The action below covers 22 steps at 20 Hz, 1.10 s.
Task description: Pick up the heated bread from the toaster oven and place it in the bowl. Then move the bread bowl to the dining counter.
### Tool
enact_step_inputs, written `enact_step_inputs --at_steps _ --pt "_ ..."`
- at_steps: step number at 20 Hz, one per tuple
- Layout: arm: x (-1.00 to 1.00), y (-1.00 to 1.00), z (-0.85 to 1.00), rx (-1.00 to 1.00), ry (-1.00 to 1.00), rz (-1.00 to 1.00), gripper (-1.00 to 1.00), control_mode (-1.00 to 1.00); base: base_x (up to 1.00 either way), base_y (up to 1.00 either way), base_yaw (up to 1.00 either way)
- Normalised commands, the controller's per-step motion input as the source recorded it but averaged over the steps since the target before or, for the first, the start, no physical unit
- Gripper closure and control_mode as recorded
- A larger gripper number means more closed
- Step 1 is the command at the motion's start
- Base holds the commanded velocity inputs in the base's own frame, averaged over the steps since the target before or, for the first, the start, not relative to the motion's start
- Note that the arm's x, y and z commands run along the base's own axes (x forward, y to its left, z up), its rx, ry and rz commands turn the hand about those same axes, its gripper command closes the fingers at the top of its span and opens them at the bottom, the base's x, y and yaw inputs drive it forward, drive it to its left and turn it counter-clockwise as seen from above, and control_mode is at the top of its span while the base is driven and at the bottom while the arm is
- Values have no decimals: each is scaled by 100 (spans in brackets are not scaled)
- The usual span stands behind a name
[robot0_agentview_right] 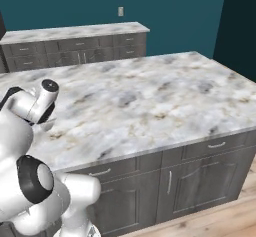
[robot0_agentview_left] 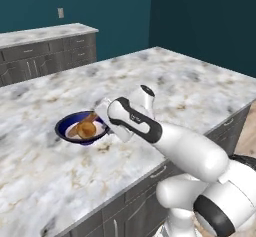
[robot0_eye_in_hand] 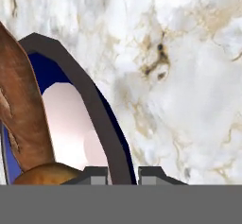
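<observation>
The big marble counter (robot0_agentview_left: 200, 91) was seen with the bowl (robot0_agentview_left: 67, 126) set on it. A long brown stick (robot0_eye_in_hand: 21, 105) and the round bread (robot0_agentview_left: 87, 129) were laid inside the bowl. The bowl's rim was pinched between the fingers (robot0_eye_in_hand: 124, 173).

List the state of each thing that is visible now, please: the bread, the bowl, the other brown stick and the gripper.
heated bread: lying inside the bowl.
bowl: upright on the dining counter, holding two breads.
brown stick: leaning in the bowl, one end over the rim.
gripper: at the bowl's rim, one fingertip each side; whether it presses the rim cannot be told.
</observation>
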Motion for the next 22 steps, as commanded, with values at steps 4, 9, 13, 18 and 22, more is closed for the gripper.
enact_step_inputs --at_steps 4,9,13,18,22 --pt "35 67 -95 -18 -16 1 100 -100 0 0 0" --pt "32 45 -65 -5 -23 0 100 -100 0 0 0" --pt "0 0 -38 -1 -7 0 100 -100 0 0 0" --pt "0 -2 0 0 0 -2 100 -100 0 0 0" --pt "9 -1 -2 0 5 -6 -100 -100 0 0 0"
